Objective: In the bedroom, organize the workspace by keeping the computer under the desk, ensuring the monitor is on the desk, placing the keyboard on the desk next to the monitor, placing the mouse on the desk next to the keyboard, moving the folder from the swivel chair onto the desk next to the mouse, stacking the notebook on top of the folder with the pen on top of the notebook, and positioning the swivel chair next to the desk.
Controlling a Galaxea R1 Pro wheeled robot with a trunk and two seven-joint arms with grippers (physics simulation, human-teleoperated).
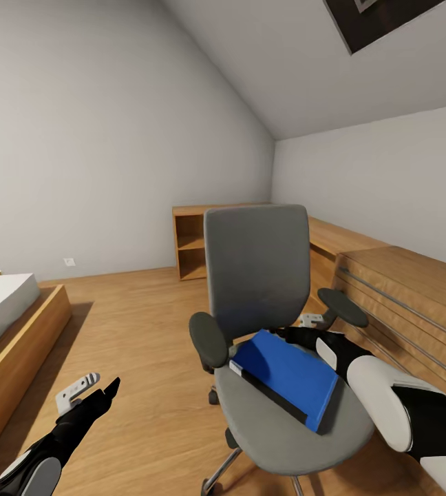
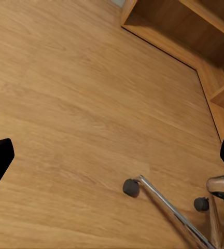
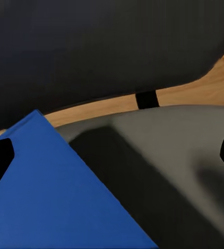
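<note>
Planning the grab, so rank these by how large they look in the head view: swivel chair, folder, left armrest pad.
Largest to smallest:
1. swivel chair
2. folder
3. left armrest pad
The chair stands close to the camera, so these are apparent sizes only.

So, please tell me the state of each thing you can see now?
Folder: closed, flat on the chair seat.
Chair: upright, on the wood floor.
Left gripper: open, empty, above the floor.
Right gripper: open, over the seat, at the folder's corner.
Shelf: open front, against the wall.
</note>
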